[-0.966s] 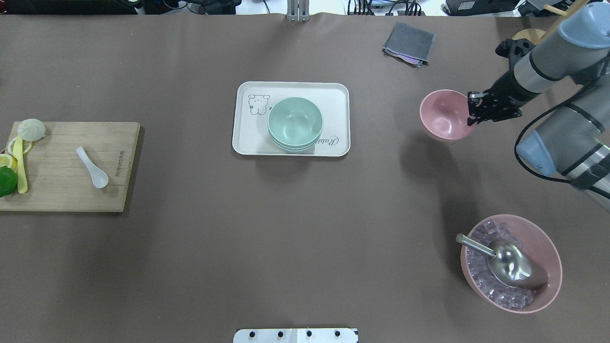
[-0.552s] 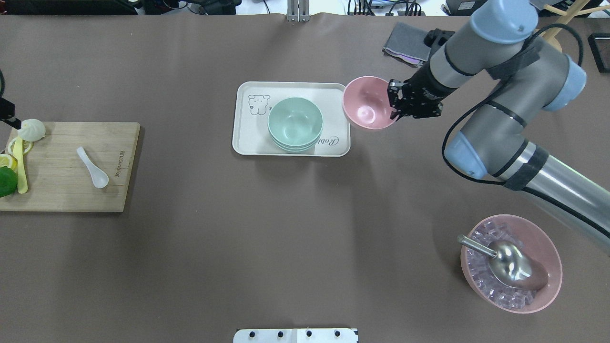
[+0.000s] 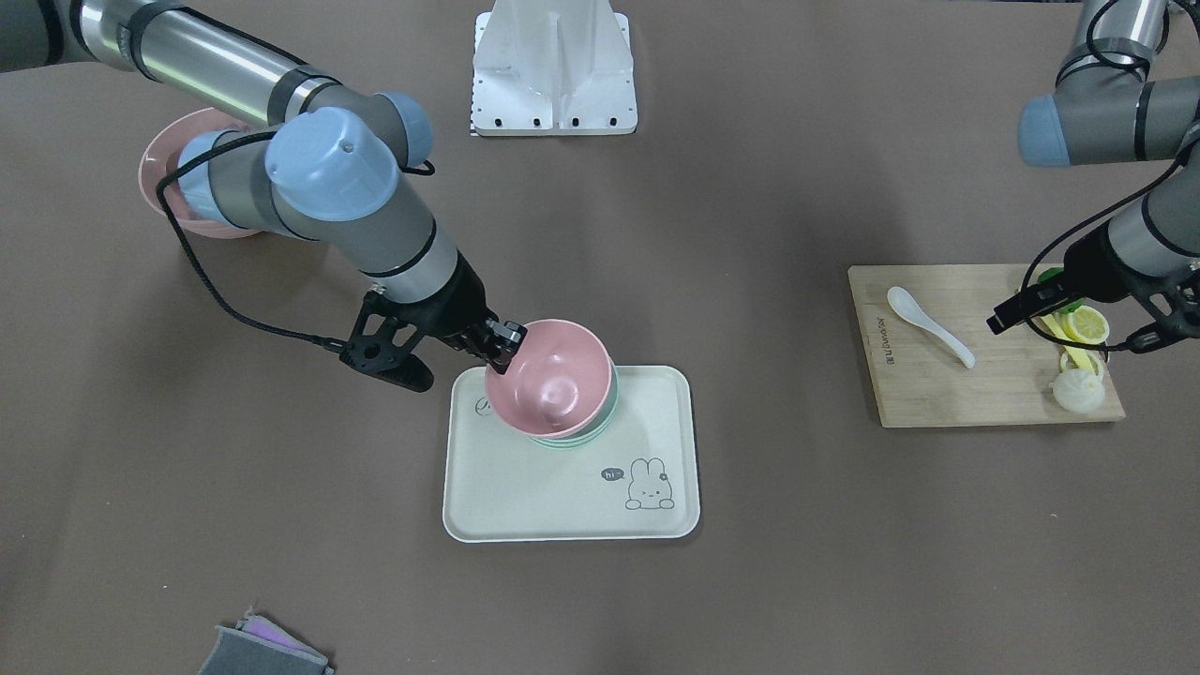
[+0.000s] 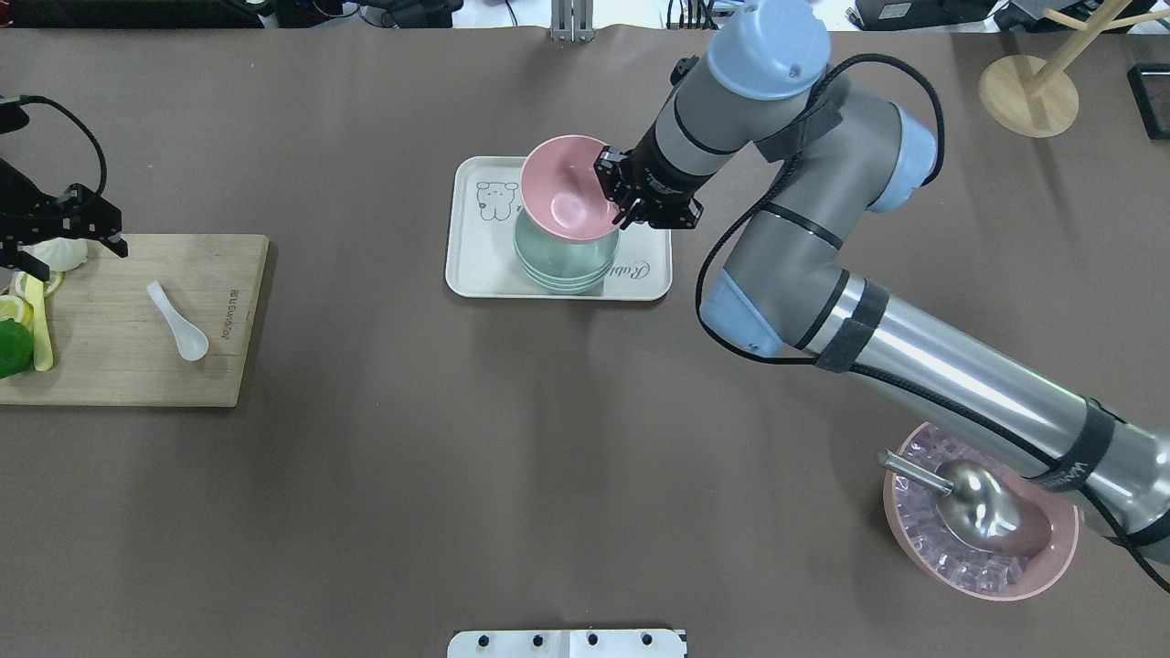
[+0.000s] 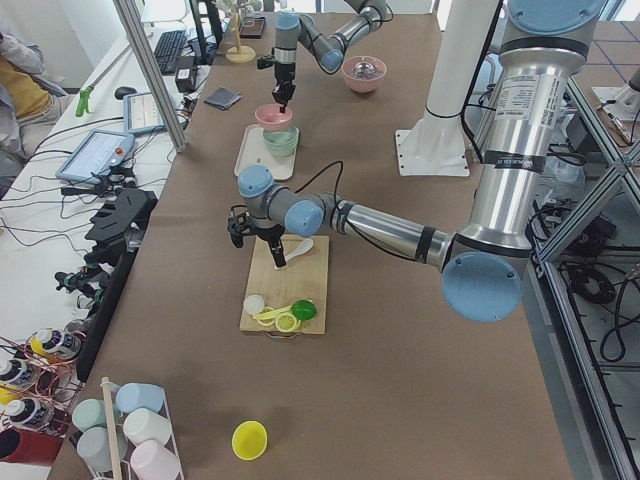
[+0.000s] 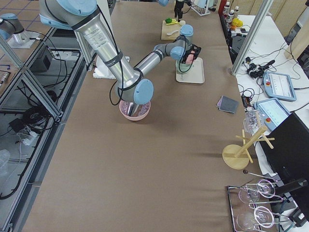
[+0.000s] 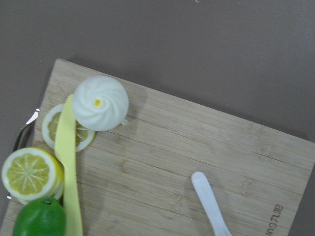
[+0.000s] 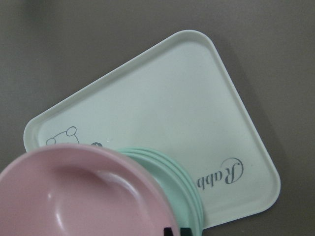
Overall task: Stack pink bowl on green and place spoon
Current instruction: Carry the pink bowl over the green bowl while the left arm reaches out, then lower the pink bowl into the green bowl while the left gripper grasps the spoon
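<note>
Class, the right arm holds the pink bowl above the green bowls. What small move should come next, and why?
Probably lower it straight down. The right tool grips the pink bowl by its rim, hovering over the green bowls on the tray, apparently not yet nested, so it seems too early to release.

The pink bowl (image 4: pixel 559 187) is gripped at its rim by the right gripper (image 4: pixel 624 197), over the stacked green bowls (image 4: pixel 567 265) on the white tray (image 4: pixel 471 274). The white spoon (image 4: pixel 178 322) is seen lying on the wooden board (image 4: pixel 119 375), with the left gripper (image 4: pixel 64 228) at its far corner.
</note>
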`<move>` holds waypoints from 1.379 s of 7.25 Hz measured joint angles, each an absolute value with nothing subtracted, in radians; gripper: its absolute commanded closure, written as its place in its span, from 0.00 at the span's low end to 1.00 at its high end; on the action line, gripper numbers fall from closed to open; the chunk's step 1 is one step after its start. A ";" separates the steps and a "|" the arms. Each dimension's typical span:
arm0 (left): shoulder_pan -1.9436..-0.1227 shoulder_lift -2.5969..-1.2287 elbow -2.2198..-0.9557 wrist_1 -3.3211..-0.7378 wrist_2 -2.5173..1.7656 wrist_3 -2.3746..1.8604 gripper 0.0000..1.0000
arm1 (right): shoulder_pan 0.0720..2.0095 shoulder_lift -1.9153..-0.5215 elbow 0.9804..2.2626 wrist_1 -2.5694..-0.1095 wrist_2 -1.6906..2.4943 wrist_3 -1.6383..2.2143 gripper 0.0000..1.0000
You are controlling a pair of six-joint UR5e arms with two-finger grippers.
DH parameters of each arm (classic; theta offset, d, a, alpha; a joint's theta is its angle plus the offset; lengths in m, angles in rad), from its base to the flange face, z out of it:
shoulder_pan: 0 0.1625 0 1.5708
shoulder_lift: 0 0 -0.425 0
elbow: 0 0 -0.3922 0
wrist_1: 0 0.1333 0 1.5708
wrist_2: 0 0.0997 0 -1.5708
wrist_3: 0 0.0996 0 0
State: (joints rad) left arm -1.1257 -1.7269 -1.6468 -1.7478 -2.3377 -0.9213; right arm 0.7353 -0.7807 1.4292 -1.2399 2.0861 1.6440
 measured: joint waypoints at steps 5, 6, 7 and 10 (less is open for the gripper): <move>-1.049 -1.742 -1.620 -1.784 -2.315 -1.063 0.10 | 0.705 -0.750 1.391 -1.227 2.066 1.696 0.00; -1.032 -1.742 -1.594 -1.836 -2.306 -1.122 0.17 | 0.705 -0.750 1.392 -1.224 2.066 1.696 0.00; -1.007 -1.743 -1.548 -1.919 -2.287 -1.186 0.35 | 0.705 -0.750 1.394 -1.222 2.066 1.694 0.00; -0.964 -1.749 -1.476 -2.049 -2.262 -1.311 1.00 | 0.705 -0.749 1.402 -1.221 2.066 1.691 0.00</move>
